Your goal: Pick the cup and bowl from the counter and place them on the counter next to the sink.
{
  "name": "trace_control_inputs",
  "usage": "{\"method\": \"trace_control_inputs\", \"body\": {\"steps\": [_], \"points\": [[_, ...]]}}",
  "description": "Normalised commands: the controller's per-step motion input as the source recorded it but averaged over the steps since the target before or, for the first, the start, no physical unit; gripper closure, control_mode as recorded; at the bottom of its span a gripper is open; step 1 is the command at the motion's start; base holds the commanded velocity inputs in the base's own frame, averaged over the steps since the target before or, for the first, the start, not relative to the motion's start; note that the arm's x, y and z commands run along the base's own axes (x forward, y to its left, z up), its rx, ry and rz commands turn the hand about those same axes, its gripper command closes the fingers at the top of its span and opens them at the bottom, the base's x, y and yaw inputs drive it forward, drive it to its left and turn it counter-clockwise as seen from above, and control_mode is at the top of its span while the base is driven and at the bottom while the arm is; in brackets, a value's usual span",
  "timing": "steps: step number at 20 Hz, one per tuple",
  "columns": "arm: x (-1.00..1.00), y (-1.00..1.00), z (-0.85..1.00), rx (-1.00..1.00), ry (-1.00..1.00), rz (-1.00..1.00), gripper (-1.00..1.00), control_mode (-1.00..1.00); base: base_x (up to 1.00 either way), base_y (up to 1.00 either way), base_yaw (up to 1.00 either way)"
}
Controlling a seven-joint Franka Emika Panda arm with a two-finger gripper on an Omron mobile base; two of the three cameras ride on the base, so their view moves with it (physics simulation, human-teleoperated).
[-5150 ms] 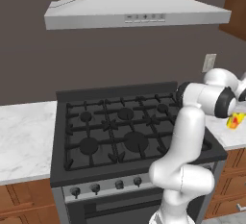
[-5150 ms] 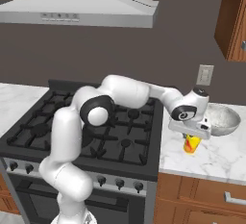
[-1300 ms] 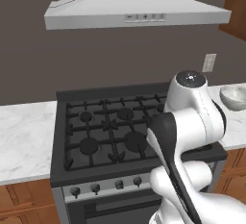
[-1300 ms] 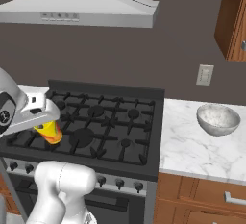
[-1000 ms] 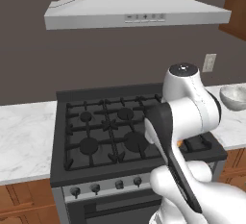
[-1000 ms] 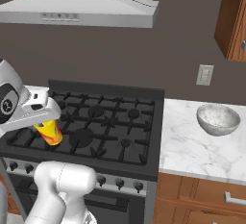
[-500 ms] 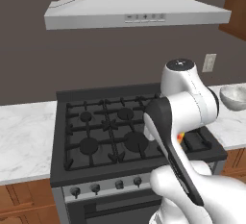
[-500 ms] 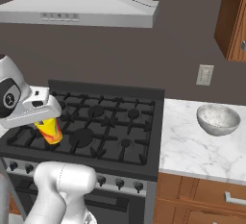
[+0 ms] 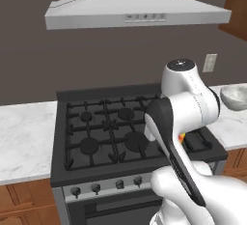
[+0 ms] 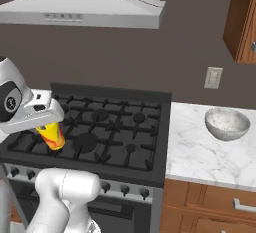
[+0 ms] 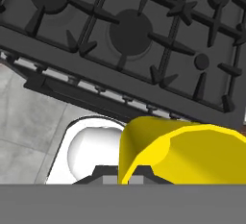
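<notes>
Cup [image 10: 51, 136] in transit, pinched by the gripper [image 10: 46, 127] in front of the stove.
Carry toward the sink is pending; bowl [image 10: 227, 123] is waiting on the counter [image 10: 200, 157].

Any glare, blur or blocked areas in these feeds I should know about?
Left base view: sharp, arm hides the stovetop right side. Right base view: even light, soft sheen on the bowl. Hand view: the yellow cup crowds the lower frame.

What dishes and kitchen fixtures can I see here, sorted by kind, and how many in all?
Cups: 1, the yellow cup held in the pincer in front of the stove
Bowls: 1, the bowl on the counter
Stovetops: 1, the black gas stovetop
Range hoods: 1, the range hood
Wall outlets: 1, the wall outlet
Total: 5
</notes>
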Motion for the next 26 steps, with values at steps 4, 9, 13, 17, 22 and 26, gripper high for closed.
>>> {"method": "trace_control_inputs", "body": {"steps": [4,9,13,17,22,26], "points": [[0.00,0.00,0.00,0.00,0.00,0.00,1.00,1.00,-1.00,-0.19,-0.04],[0.00,0.00,0.00,0.00,0.00,0.00,1.00,1.00,-0.79,-0.30,-0.15],[0.00,0.00,0.00,0.00,0.00,0.00,1.00,1.00,-0.03,-0.16,-0.39],[0.00,0.00,0.00,0.00,0.00,0.00,1.00,1.00,0.00,-0.57,-0.65],[0.00,0.00,0.00,0.00,0.00,0.00,1.00,1.00,0.07,-0.60,-0.75],[0.00,0.00,0.00,0.00,0.00,0.00,1.00,1.00,0.10,-0.47,-0.80]]}}
